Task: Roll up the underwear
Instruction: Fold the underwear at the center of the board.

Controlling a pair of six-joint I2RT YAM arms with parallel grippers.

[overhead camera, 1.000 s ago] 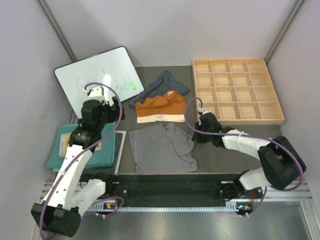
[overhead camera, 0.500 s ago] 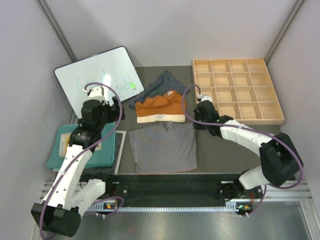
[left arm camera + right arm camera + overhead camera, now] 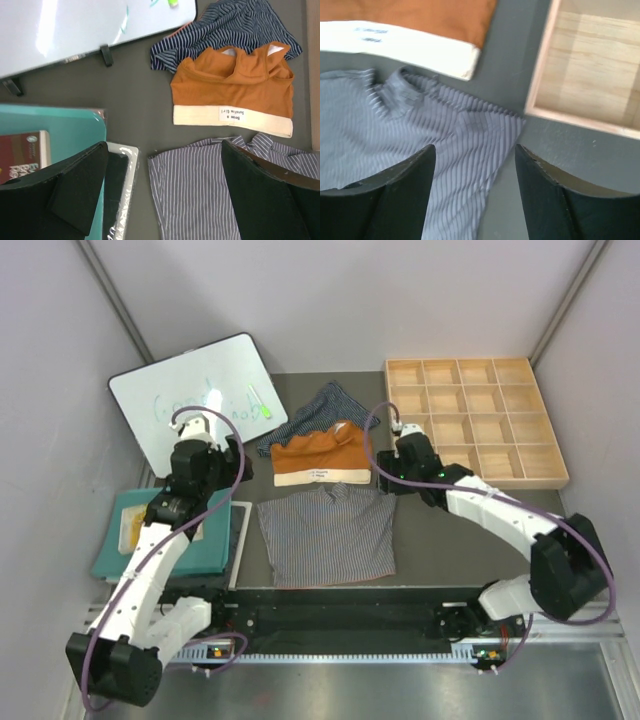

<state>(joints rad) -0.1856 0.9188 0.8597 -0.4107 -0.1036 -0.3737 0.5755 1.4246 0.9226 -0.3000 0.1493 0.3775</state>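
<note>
- Grey pair [image 3: 328, 538] lies spread flat on the table [image 3: 440, 540], near-middle, unrolled.
- Its far edge is bunched at the centre, just short of the orange pair's cream band.
- Orange pair [image 3: 322, 455] lies flat beyond the grey, cream waistband facing the near side.
- Navy pair [image 3: 322, 408] is farthest back, rumpled, with its near edge under the orange pair.
- Right gripper [image 3: 475, 150] is over the grey pair's far right corner, between the orange pair and the tray [image 3: 470, 361].
- Its jaws are well apart and hold nothing; cloth shows in the gap. Cannot tell if the tips touch the cloth.
- Left gripper [image 3: 162, 150] is up above the table's left side, by the teal bin [image 3: 115, 550] and whiteboard [image 3: 195, 395].
- Its jaws are spread fully wide and hold nothing.
- The left wrist view shows all three pairs below and ahead of it.
</note>
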